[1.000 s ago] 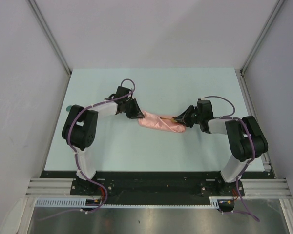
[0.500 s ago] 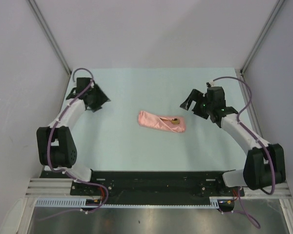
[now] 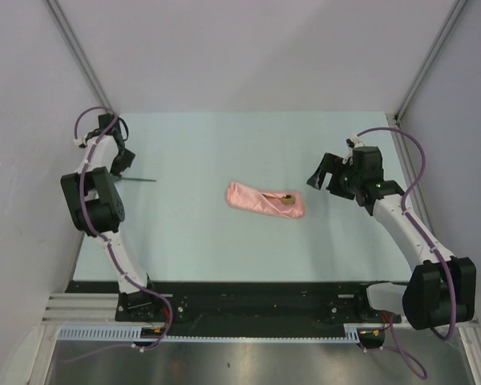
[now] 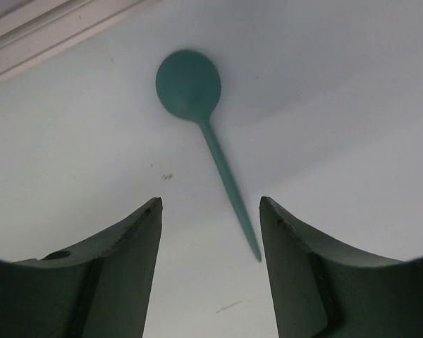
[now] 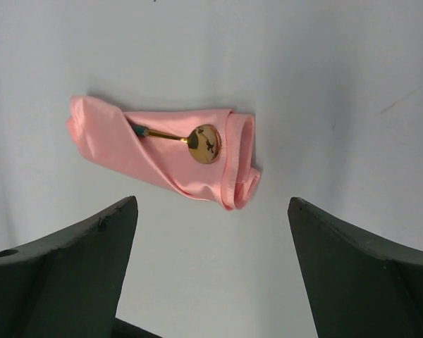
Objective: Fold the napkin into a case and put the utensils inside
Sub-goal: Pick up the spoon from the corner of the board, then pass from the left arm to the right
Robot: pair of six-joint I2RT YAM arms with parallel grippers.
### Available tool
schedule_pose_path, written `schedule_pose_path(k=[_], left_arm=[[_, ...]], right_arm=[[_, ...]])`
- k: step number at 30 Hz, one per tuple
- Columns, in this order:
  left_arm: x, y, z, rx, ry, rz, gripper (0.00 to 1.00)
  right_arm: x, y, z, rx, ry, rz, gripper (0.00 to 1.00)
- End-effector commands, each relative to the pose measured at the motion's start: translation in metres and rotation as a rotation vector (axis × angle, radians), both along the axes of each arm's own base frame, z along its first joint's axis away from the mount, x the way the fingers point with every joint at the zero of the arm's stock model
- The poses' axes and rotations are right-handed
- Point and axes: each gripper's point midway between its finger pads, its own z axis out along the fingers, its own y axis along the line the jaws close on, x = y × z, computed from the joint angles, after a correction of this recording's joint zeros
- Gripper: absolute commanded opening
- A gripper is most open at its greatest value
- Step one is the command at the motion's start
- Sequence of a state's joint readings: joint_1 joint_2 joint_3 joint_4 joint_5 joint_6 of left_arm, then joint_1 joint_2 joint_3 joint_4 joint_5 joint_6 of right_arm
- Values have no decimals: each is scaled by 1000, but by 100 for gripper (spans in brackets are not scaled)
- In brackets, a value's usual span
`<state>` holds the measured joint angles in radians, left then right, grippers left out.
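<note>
The napkin (image 3: 266,200) is folded into a narrow layered case (image 5: 162,158) and lies near the centre of the tabletop (image 3: 224,249), well apart from every edge. The golden-bowled spoon (image 5: 201,143) is seated in it, with the handle tucked under the diagonal fold and the bowl exposed toward the right end. The teal spoon (image 4: 211,151) lies flat near the left edge of the tabletop, toward the far-left corner and well apart from the case. One utensil therefore appears to be stowed, and the step in hand is judged to be pickup of the second. The left gripper (image 4: 210,204) is released and empty; in its wrist view the jaws stand apart with the tip of the spoon handle between them, and no contact is visible. The right gripper (image 5: 211,204) is released wide and empty, positioned above the tabletop on the right side of the case and facing it. The next move calls for lowering the left gripper until the jaws reach the surface on both sides of the thin handle, then closing on it. The handle is slim and flat, so a shallow approach may miss it. The spoon must then be carried to the case and slid handle-first under the fold beside the first spoon without opening the layers.
</note>
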<state>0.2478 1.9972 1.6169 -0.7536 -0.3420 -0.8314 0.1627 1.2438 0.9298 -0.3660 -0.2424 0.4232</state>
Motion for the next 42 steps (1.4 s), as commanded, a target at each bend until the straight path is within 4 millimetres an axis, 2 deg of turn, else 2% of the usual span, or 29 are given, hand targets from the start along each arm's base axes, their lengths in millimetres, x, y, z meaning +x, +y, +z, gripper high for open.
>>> schedule_pose_path(k=[1,3,4,6,7,11,14,18,21,22,23,24,26,27,28,29,30,31,32,33,34,35,36,38,39,40,42], left_arm=[[6,26,-6,43,44,139,62],[14,31,-8,35,24,174,62],[16,31,-18,24,35,181,62],[23,30,-20,-5,27,193,62],[21,29,-29,-10,55,201,62],[28,33,-36,-16,51,230,62],[26,34,-43,-17,88,249,60],[25,35,-53,-20,122,262,55],[30,33,-63,-41,127,237,40],[31,32,-65,-50,131,218,28],[34,31,-64,-55,126,207,21],[37,28,-63,-73,116,192,4],[36,22,-62,-94,114,139,0],[49,19,-43,-103,34,108,0],[54,5,-36,-153,-1,32,0],[47,-9,-40,-191,-10,-14,0],[53,-20,-9,-203,-102,-74,0],[72,-50,14,-272,-234,-215,0],[57,-69,4,-322,-225,-258,0],[53,-84,12,-348,-258,-307,0],[60,-106,51,-339,-384,-411,0],[44,-133,44,-430,-382,-483,0],[38,-149,55,-463,-416,-541,0],[23,-199,80,-565,-501,-740,0],[17,-214,88,-590,-524,-804,0],[9,-240,97,-606,-548,-906,0],[-14,-279,120,-669,-641,-1095,0]], right_arm=[[-3,-15,5,-100,-43,-34,92],[-4,-18,7,-109,-54,-36,91],[-4,-18,8,-113,-55,-37,92],[-5,-19,9,-117,-58,-35,91],[-5,-19,9,-118,-55,-37,91],[-6,-17,11,-103,-62,-35,90],[-6,-17,12,-100,-62,-39,88],[-7,-17,17,-91,-72,-52,82],[-7,-16,21,-79,-80,-59,79],[-8,-15,23,-76,-82,-55,78],[-9,-15,24,-76,-81,-54,75],[-10,-14,24,-75,-77,-52,74],[-11,-12,22,-74,-72,-38,72],[-11,-11,21,-76,-69,-29,72],[-12,-9,18,-74,-59,-10,72],[-14,-2,15,-64,-52,46,72],[-14,1,13,-56,-49,70,71],[-12,5,14,-45,-60,98,70],[-14,15,13,-8,-59,154,66],[-14,19,11,6,-63,183,64],[-11,24,15,25,-86,209,63],[-14,34,17,58,-94,263,63],[-13,41,13,68,-92,300,64],[-13,57,20,121,-129,385,68],[-13,66,19,141,-126,419,70],[-10,73,26,167,-144,434,71],[-7,84,34,207,-153,449,73]])
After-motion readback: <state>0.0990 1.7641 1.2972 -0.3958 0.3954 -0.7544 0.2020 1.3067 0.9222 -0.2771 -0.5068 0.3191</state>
